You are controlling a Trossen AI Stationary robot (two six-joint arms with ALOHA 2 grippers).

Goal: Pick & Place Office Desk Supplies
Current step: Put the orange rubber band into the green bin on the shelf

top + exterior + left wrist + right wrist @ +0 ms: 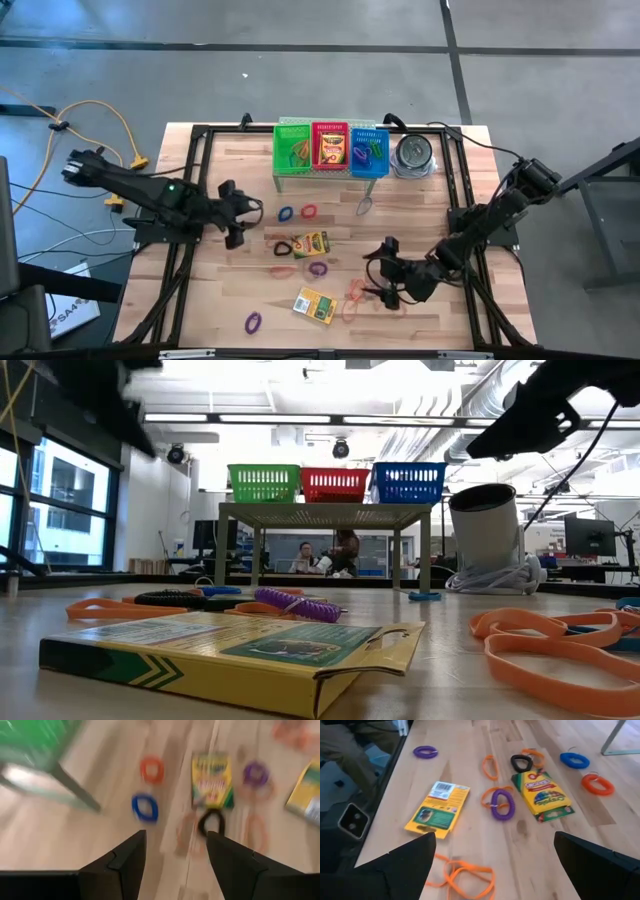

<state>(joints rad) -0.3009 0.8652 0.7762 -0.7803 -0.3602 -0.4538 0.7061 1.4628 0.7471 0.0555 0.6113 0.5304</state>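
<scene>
While both arms hover over the wooden surface (pixel 210 290), left gripper (pixel 236 213) jaws part-open and empty near blue loop (pixel 286 213), right gripper (pixel 388 272) jaws wide, empty, crayon boxes (pixel 315 305) and loops scattered between them

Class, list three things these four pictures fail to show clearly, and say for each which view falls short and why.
- Contents of the green basket, red basket and blue basket: low view, hidden by their mesh walls.
- Print on the crayon box: left wrist view, blurred.
- Rubber bands inside the green basket: high view, too small to count.
- Orange rubber bands: low view, cut off by the right edge.
</scene>
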